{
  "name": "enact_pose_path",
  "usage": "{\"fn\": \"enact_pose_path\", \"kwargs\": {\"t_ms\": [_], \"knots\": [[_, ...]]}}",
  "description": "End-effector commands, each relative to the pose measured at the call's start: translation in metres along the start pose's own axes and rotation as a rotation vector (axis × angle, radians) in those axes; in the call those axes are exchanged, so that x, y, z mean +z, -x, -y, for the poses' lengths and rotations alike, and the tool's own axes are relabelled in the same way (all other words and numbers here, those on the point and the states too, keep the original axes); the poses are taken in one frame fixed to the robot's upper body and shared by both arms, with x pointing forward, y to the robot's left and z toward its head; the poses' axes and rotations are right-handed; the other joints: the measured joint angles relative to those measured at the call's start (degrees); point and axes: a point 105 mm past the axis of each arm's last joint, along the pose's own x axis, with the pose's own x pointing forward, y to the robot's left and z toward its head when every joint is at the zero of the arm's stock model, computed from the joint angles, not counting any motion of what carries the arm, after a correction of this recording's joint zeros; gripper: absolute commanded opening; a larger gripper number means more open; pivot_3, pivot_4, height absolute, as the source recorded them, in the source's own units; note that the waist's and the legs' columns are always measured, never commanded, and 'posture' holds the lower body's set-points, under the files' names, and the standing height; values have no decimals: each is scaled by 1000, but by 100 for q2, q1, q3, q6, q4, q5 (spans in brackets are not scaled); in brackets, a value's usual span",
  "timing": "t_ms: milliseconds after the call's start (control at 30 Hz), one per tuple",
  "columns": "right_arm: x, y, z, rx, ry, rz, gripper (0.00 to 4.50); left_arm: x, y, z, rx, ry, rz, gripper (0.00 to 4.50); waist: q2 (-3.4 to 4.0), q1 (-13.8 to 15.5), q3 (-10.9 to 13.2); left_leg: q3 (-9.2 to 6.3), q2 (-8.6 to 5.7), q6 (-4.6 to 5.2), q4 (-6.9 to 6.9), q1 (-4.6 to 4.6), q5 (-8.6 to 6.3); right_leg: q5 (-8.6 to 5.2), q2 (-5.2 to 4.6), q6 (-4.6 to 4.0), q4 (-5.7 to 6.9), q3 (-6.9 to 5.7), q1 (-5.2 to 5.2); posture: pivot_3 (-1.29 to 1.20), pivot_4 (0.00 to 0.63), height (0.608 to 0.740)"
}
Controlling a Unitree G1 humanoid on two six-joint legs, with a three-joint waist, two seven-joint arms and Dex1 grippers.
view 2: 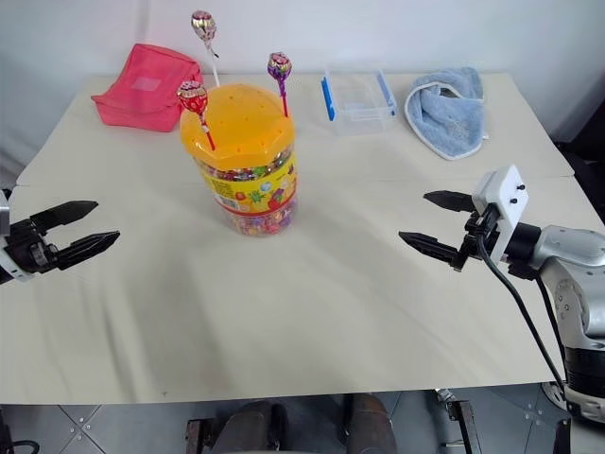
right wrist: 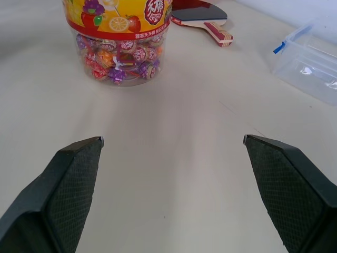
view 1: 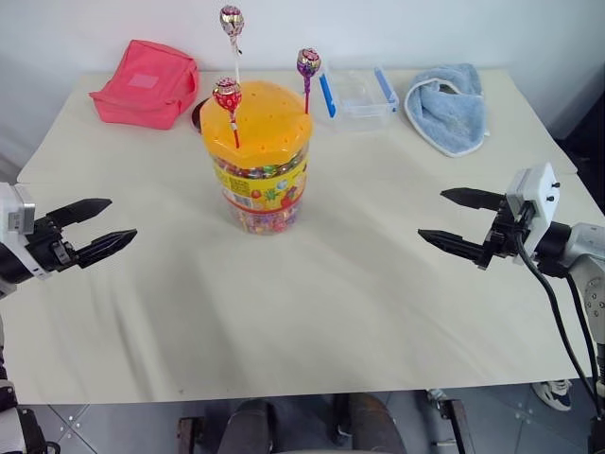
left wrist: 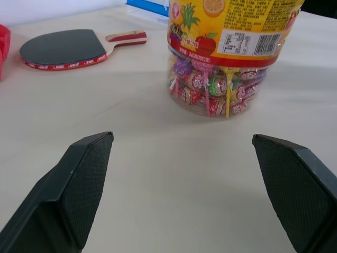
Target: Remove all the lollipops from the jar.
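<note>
Though orange-lidded, clear candy-filled jar (view 1: 257, 161)

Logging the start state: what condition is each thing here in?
jar: upright, lid on.
lollipops: three, standing in the lid.
clear box: shut, looks empty.
blue towel: crumpled.
left end effector: open, empty.
right end effector: open, empty.

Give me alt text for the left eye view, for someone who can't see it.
A clear candy jar with an orange lid holds three lollipops upright on a cream-covered table. The left gripper and right gripper hang open at either side, empty. Behind lie a pink pouch, a clear box and a blue towel.
</note>
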Motion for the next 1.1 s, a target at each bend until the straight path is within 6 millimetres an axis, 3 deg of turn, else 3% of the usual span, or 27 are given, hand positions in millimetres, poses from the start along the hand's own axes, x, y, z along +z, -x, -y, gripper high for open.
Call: {"fn": "enact_pose_path", "kwargs": {"t_ms": [33,167,367,500,733,1100], "knots": [[12,3,4,-17,42,38,4467,8,3,-2,-3,-24,-25,4500,0,-3,0,0,0,0,0,0,0,0,0,0,0,0,0,0,150,740],[14,2,6,-20,42,42,4467,7,0,-6,31,3,-64,4500,0,-5,0,1,0,0,0,2,0,0,0,0,3,1,0,0,150,740],[17,1,3,9,50,48,4467,23,-4,3,-5,-33,-57,4500,-1,1,-1,2,0,0,3,1,0,0,0,0,4,3,0,0,150,740],[28,2,0,51,62,68,4467,50,-9,12,-43,-104,4,4500,-1,-5,-1,4,0,0,4,3,0,0,0,0,10,8,-2,0,150,740],[67,5,-22,229,103,182,4467,95,-41,43,-205,-210,65,4500,-1,18,-1,7,0,4,24,2,-2,0,-1,0,24,15,-2,0,150,740],[104,-4,-27,216,136,295,4467,129,-97,63,-392,-280,158,4500,-2,75,-1,13,0,16,79,-2,-9,0,-1,0,61,31,-2,0,150,740]]}}
